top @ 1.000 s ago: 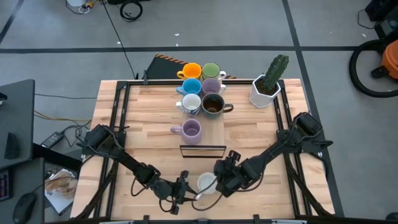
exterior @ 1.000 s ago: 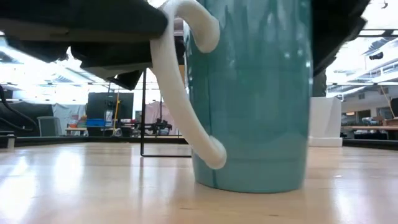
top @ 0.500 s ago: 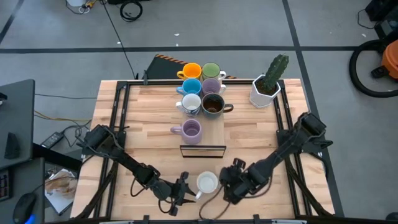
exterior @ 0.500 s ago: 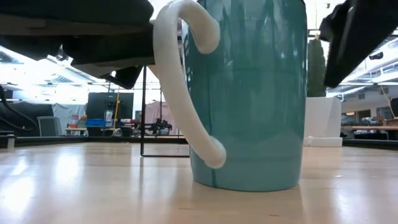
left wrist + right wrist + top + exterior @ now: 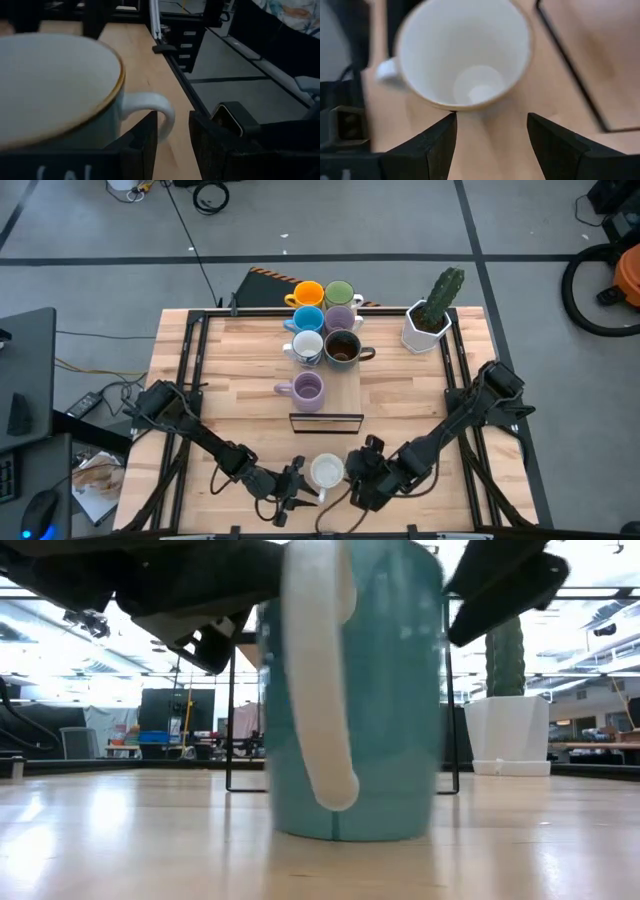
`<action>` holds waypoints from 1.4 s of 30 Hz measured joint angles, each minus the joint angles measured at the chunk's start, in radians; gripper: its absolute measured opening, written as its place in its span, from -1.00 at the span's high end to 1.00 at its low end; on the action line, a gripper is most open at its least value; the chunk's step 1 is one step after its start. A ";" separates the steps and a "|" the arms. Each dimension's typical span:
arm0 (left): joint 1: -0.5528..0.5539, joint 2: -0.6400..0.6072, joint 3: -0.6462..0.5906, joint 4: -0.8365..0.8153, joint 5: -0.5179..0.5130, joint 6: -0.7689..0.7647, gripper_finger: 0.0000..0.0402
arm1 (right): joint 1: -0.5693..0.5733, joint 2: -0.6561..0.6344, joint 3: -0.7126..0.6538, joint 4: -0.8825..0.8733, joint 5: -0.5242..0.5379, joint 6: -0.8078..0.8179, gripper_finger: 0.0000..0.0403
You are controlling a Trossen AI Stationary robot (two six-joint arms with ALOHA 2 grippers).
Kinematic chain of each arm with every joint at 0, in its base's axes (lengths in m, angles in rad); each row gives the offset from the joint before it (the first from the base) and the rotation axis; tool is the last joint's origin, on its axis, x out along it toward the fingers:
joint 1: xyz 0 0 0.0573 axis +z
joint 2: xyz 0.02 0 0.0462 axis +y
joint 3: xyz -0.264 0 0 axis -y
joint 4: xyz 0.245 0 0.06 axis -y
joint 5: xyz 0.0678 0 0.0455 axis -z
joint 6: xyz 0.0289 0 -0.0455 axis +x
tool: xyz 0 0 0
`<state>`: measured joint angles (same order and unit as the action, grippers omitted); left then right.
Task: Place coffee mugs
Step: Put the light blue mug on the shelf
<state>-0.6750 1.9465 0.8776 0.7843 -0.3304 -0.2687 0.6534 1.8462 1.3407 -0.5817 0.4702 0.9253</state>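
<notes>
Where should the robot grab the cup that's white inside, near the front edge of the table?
Probably by its rim, from above. The cup stands upright with its mouth open, so one finger could go inside the wall and one outside. The right pincer is open beside it. The handle sticks out toward the left pincer, also open there.

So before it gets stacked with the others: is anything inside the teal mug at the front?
The teal mug looks empty in the right wrist view: bare white bottom. The near inner wall is hidden from that angle.

Glossy glazed ceramic mug (image 5: 350, 690) on a smooth, lightly shiny wooden table (image 5: 150, 840).
</notes>
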 joint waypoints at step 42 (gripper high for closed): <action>-0.061 -0.198 0.000 -0.474 -0.060 -0.009 0.42 | 0.102 0.224 0.270 -0.040 0.189 0.123 -0.15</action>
<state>-0.7357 1.7484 0.8772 0.3100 -0.3908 -0.2777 0.7550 2.0703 1.6112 -0.6219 0.6589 1.0487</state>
